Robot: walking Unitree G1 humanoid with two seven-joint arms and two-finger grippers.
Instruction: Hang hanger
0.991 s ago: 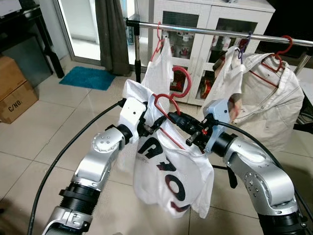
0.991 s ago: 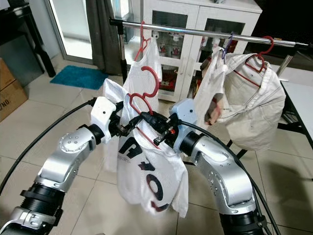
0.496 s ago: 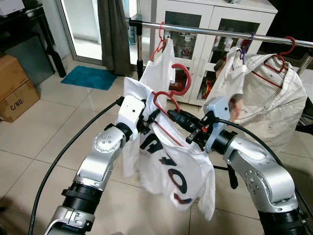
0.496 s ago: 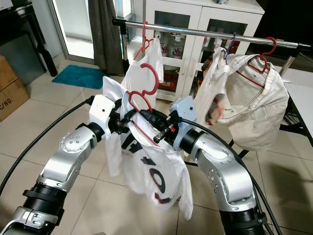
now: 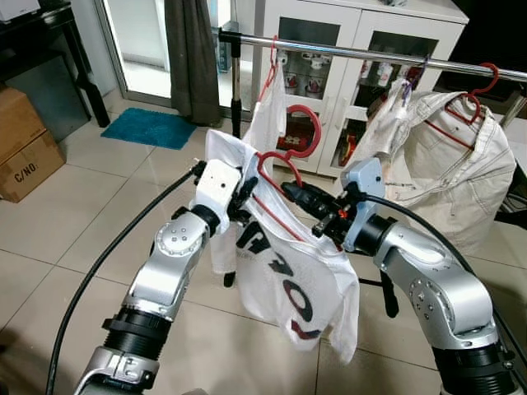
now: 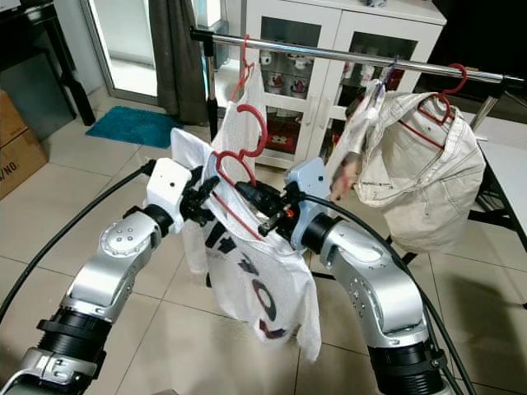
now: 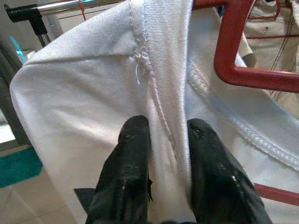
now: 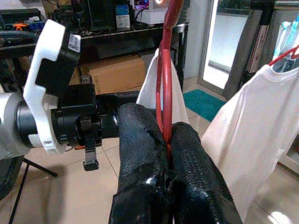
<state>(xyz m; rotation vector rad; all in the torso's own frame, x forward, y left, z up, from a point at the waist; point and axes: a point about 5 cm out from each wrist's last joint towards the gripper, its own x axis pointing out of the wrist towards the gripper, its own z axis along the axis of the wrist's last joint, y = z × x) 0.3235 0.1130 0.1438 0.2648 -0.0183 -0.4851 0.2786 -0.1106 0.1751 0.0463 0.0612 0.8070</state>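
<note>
Step in hand: holding the loaded hanger below the rail. Both arms are holding the red hanger (image 5: 284, 169) with a white T-shirt (image 5: 284, 271) on it, below and on the near side of the metal rail (image 5: 346, 51).

The right gripper (image 8: 167, 140) is clamping the hanger's thin red wire between its fingers, which are pressed together on it. The left gripper (image 7: 163, 140) is pinching a fold of the shirt's shoulder seam between its two fingers, just beside the hanger's arm.

The hanger's hook is pointing up and is not yet over the rail. The shirt is drooping unevenly, with dark and red lettering on the front and the hem hanging low toward the right.

Next move, as judged: the hook needs lifting above the rail and lowering onto the free stretch between the white shirt (image 5: 272, 107) on the left and the beige shirt (image 5: 457, 160) on the right, then both grippers need releasing.
</note>
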